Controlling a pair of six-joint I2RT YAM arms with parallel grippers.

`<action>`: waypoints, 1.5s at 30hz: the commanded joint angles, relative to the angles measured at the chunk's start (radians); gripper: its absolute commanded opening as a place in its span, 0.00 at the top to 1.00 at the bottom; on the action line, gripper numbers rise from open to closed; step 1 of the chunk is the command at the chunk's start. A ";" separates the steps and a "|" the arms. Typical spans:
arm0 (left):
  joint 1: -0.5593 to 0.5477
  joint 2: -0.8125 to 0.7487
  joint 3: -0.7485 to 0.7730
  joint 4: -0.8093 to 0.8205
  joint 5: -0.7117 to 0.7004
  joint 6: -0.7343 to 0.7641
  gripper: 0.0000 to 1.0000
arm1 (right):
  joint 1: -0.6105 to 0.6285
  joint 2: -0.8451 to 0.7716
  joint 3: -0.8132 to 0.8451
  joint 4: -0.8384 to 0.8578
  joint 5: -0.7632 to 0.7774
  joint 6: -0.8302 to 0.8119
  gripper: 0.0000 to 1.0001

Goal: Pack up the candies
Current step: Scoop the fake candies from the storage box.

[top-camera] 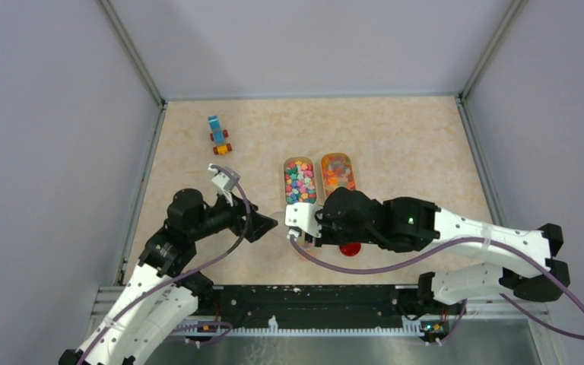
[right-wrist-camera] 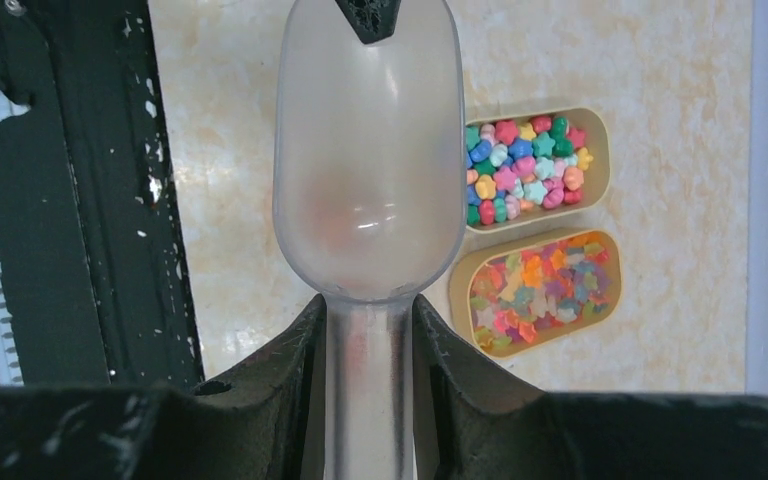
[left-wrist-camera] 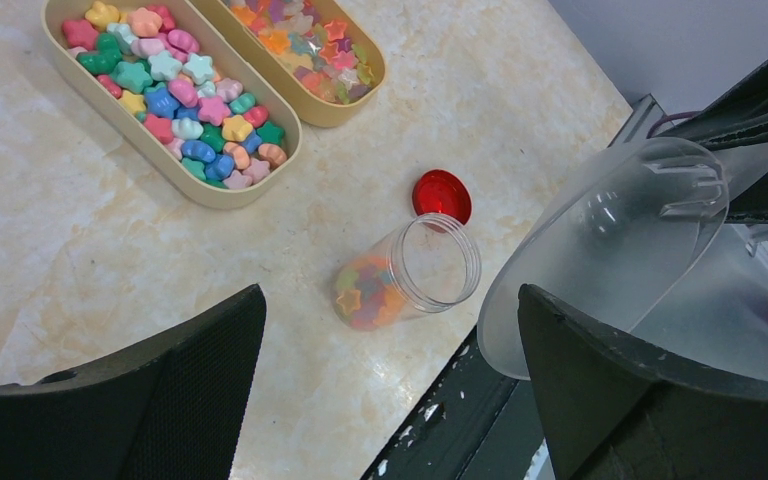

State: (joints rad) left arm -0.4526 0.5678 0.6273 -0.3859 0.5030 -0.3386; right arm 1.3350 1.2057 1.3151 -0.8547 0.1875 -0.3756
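The candies fill two tan oval trays: chunky ones (left-wrist-camera: 175, 85) in the left tray and translucent ones (left-wrist-camera: 305, 40) in the right tray, also in the top view (top-camera: 300, 182). A few candies lie at the bottom of a clear open jar (left-wrist-camera: 407, 275) near the table's front edge. My right gripper (right-wrist-camera: 367, 320) is shut on the handle of a frosted plastic scoop (right-wrist-camera: 368, 150). The scoop looks empty and hangs beside the jar (left-wrist-camera: 610, 250). My left gripper (left-wrist-camera: 390, 400) is open and empty, just left of the jar.
A round red lid (left-wrist-camera: 441, 195) lies on the table just right of the jar. A blue-and-orange toy block vehicle (top-camera: 218, 135) stands at the back left. The black front rail (right-wrist-camera: 70, 200) runs close to the jar. Grey walls enclose the table.
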 commanded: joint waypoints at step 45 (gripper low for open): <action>-0.027 -0.090 0.011 0.007 -0.130 0.007 0.01 | -0.273 -0.077 -0.086 -0.066 0.073 0.369 1.00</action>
State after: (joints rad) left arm -0.4732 0.4618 0.6273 -0.3946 0.3725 -0.3431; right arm 1.1011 1.1397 1.1580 -0.8722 0.2352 -0.0753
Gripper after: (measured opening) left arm 0.987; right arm 0.287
